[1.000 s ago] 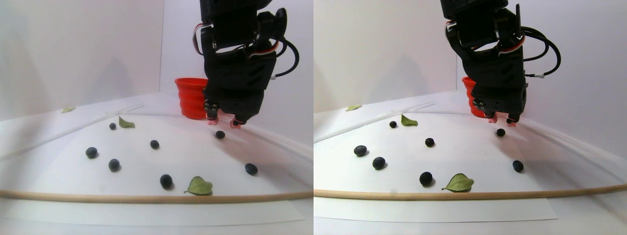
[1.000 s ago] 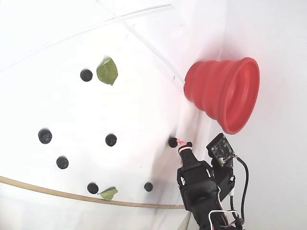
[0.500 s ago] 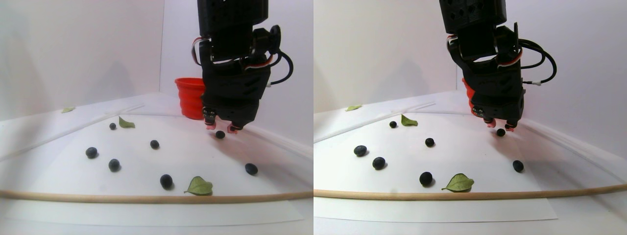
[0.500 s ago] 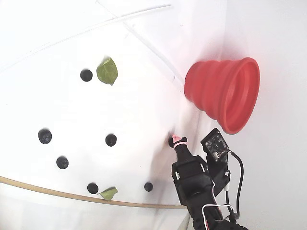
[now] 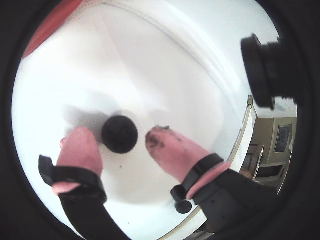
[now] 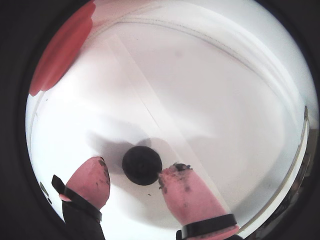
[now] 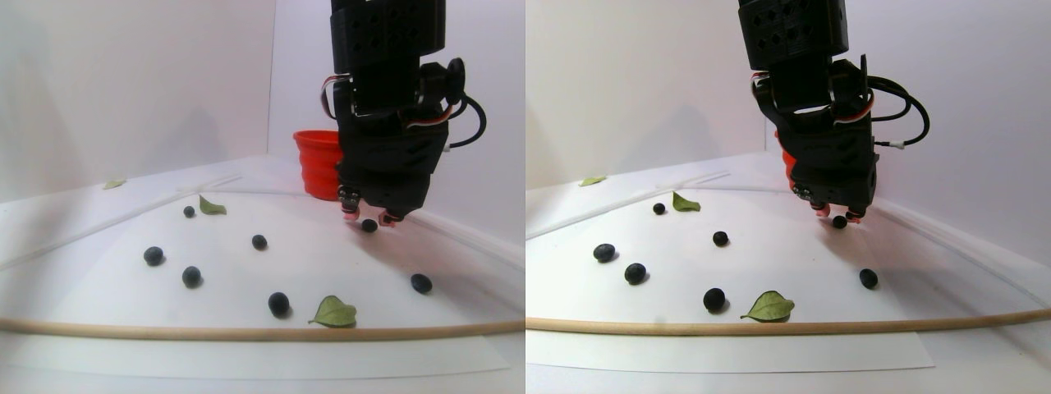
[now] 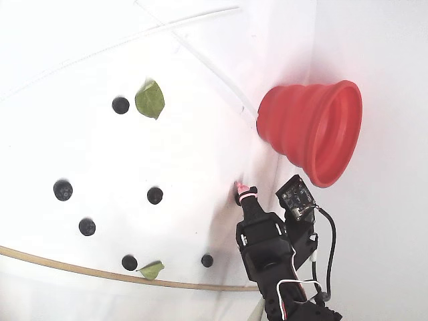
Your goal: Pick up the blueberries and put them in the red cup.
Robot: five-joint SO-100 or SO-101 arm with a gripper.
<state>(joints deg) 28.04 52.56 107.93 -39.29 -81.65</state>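
Note:
In both wrist views my gripper point(image 5: 116, 135) point(image 6: 134, 169) is open, low over the white sheet. One blueberry point(image 5: 120, 133) point(image 6: 142, 165) lies between its pink fingertips point(image 5: 80, 147), close against the right one in a wrist view. The stereo pair view shows the same berry point(image 7: 369, 225) on the sheet under the gripper point(image 7: 369, 217). Several more blueberries point(image 7: 191, 276) lie scattered to the left and front. The red cup point(image 7: 318, 164) point(image 8: 314, 130) stands just behind the arm. In the fixed view the gripper tip point(image 8: 244, 192) hides most of that berry.
Green leaves point(image 7: 333, 312) point(image 8: 150, 99) lie among the berries. A wooden rod point(image 7: 246, 332) runs along the sheet's front edge. White walls close in behind the cup and on the right. A cable point(image 8: 329, 247) loops off the arm.
The gripper has dropped a little lower in the stereo pair view, still straddling the berry. The berries, leaves and cup have not moved.

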